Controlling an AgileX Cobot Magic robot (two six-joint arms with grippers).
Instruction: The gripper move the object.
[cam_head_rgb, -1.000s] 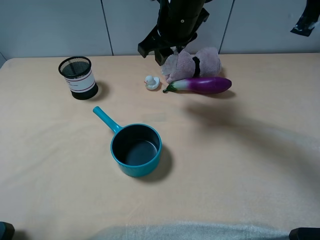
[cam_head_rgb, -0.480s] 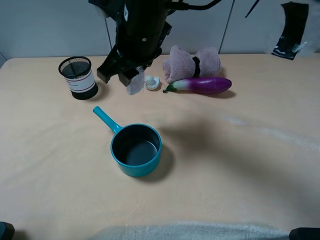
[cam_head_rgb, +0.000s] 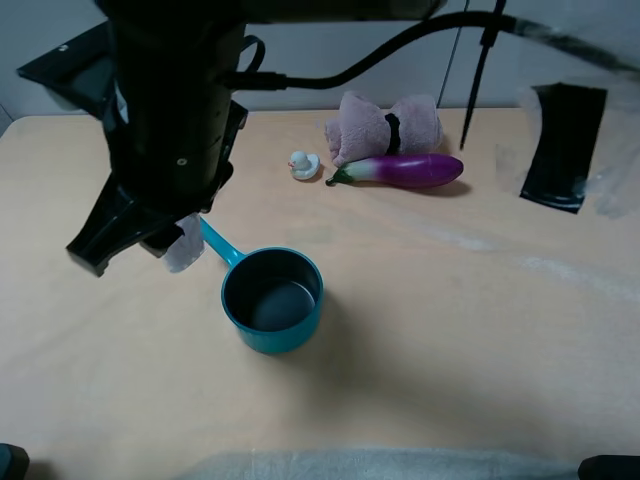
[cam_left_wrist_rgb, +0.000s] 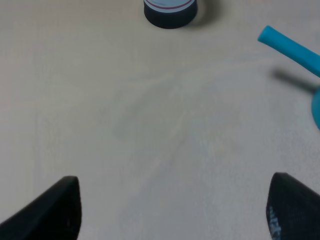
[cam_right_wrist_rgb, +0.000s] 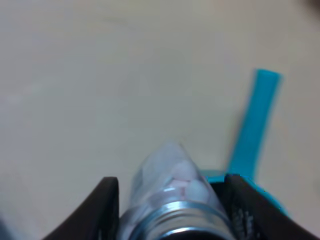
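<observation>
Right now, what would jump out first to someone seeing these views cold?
The big dark arm fills the left of the high view. Its right gripper is shut on a clear shaker of whitish grains, held close by the handle of the teal pot. At the back, a purple eggplant lies in front of a pink cloth bundle.

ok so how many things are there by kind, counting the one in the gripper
teal pot: 1
glass shaker: 1
eggplant: 1
duck figure: 1
pink towel roll: 1
black pen cup: 1 (only its base shows, in the left wrist view)
total: 6
</observation>
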